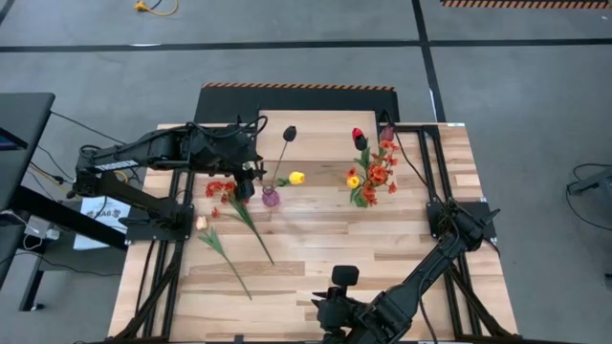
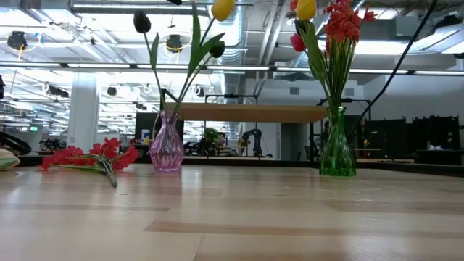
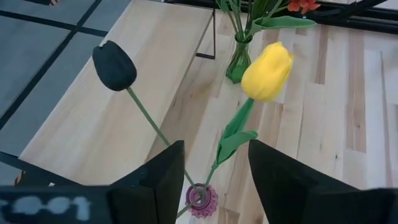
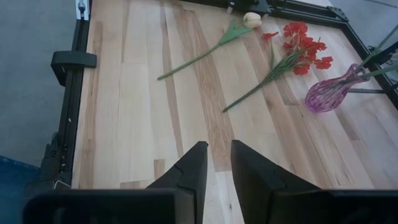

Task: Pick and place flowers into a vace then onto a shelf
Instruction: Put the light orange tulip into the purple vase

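Wood planks make up the big table, which is set on a grey floor. Behind it, in the low view, a bright room with ceiling lights and pipes is seen. A pink vase is stood near the middle, with a yellow tulip and two dark tulips in it. A green vase full of flowers is stood further along, and the shelf is seen behind both. A red spray and a pale tulip are laid flat beside the pink vase. The left gripper is held above the pink vase, partly open, with nothing in it. The right gripper is parked at the near edge, with its fingers close together
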Robot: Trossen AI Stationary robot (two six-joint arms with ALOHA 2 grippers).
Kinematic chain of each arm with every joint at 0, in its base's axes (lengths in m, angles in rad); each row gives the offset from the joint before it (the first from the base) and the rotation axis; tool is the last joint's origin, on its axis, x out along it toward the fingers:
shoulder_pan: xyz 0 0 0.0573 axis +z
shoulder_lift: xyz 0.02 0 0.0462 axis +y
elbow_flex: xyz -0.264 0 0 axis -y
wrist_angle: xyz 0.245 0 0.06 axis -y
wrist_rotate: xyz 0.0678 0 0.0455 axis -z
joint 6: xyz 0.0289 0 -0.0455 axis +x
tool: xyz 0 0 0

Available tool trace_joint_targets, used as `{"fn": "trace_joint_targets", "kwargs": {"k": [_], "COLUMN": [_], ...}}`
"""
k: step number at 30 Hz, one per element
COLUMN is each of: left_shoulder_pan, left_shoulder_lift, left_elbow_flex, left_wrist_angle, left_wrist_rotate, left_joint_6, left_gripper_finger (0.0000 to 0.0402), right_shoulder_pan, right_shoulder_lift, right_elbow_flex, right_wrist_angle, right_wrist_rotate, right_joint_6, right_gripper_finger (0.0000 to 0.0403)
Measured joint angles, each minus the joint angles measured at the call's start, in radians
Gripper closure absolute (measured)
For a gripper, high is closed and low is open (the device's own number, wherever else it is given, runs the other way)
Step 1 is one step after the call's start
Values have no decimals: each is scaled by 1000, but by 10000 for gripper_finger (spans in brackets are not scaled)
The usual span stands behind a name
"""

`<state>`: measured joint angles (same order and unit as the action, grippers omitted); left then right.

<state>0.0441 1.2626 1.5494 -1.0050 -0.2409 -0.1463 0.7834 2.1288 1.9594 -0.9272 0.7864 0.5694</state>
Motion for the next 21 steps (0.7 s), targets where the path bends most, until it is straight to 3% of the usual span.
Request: {"fn": "trace_joint_targets", "kwargs": {"k": [9,14,18,21], "left_shoulder_pan": [-10,-107,-270,-403], "left_shoulder_lift": [-94,-222,-336,-434], "left_elbow_flex": [1,1,-24,-127], "left_wrist_angle": [94,193,273,353], "left_wrist_rotate": [15,42,-92,-206], "left_joint_6": [-36,-44,-29,-23], "left_gripper_finger": [232,232,232,232], "right_shoulder_pan": [0,-4,-14,-30], "right_shoulder_lift": [0,1,19,34], "right_elbow_flex": [0,1,1,1], "right_wrist_angle": [-2,5,0,5], "right_wrist_rotate": [0,61,216,250], "right_joint_6": [7,67,259,349], "right_gripper_finger": [340,340,340,340]}}
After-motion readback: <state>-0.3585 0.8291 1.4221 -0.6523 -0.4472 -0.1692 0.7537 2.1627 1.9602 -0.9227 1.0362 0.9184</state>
